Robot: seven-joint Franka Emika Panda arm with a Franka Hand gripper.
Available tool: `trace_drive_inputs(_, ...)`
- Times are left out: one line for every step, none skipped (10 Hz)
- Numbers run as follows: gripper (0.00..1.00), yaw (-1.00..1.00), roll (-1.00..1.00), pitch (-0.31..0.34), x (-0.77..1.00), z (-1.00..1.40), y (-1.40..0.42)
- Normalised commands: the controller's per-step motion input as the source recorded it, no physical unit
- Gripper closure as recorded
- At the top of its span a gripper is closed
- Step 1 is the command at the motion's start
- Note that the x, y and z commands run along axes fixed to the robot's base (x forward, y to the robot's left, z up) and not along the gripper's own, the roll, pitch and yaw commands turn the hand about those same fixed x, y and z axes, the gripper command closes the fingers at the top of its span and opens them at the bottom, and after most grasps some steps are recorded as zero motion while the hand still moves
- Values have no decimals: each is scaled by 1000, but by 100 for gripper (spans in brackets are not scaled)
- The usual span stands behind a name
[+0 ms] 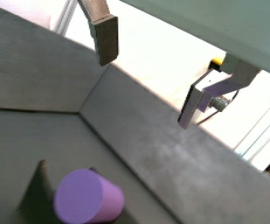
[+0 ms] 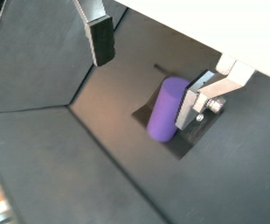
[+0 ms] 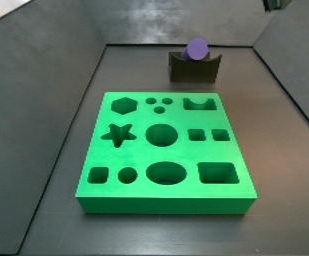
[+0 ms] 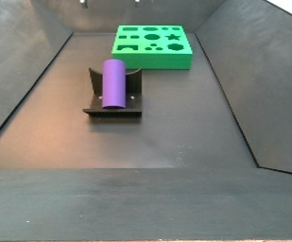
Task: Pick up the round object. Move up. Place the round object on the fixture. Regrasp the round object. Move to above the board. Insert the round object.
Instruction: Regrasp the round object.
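Observation:
The round object (image 4: 112,80), a purple cylinder, lies in the notch of the dark fixture (image 4: 112,112). In another side view it shows end-on as a purple disc (image 3: 197,47) on top of the fixture (image 3: 194,70), just beyond the far edge of the green board (image 3: 164,150). My gripper (image 2: 147,74) hangs open well above it, with nothing between its fingers (image 2: 100,39). In both wrist views the cylinder (image 1: 88,195) lies below the gripper (image 1: 148,74), apart from it, and in the second appears close to one finger (image 2: 193,107).
Dark sloping walls (image 4: 22,85) enclose the grey floor on all sides. The board (image 4: 152,44) lies flat beyond the fixture, a small gap between them. A pale bright area (image 1: 161,61) lies outside the wall.

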Motion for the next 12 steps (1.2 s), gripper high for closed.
trace_drive_inputs(0, 130, 565, 131, 102, -21, -44)
trace_drive_inputs(0, 149, 334, 121, 102, -16, -38)
trace_drive_inputs(0, 161, 231, 98, 92, -10, -30)
trace_drive_inputs(0, 33, 160, 169, 34, -1000, 74)
trace_drive_inputs(0, 40, 155, 152, 36, -1000, 74)
trace_drive_inputs(0, 93, 130, 123, 46, -1000, 64)
trace_drive_inputs(0, 118, 105, 104, 56, -1000, 59)
trace_drive_inputs(0, 138, 83, 74, 74, -1000, 53)
trace_drive_inputs(0, 145, 81, 55, 81, -1000, 48)
trace_drive_inputs(0, 144, 82, 27, 88, -1000, 42)
trace_drive_inputs(0, 136, 83, -10, 100, -1000, 37)
trace_drive_inputs(0, 120, 80, -38, 113, -1000, 28)
